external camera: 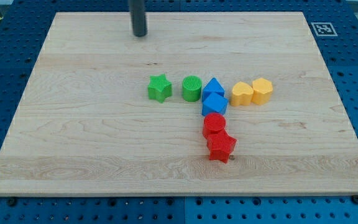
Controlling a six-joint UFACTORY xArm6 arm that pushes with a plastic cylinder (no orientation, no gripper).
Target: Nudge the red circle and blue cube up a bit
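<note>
The red circle (214, 123) sits near the board's middle, touching the blue cube (214, 104) just above it. A red star (221, 147) touches the circle from below. A second blue block, triangle-like (213, 86), touches the cube from above. My tip (140, 34) is a dark rod near the view's top, left of centre, far from both blocks and well up and left of them.
A green star (160, 88) and a green cylinder (191, 88) lie left of the blue blocks. A yellow heart (242, 93) and a yellow hexagon (262, 90) lie to their right. The wooden board (73, 155) rests on a blue pegboard table.
</note>
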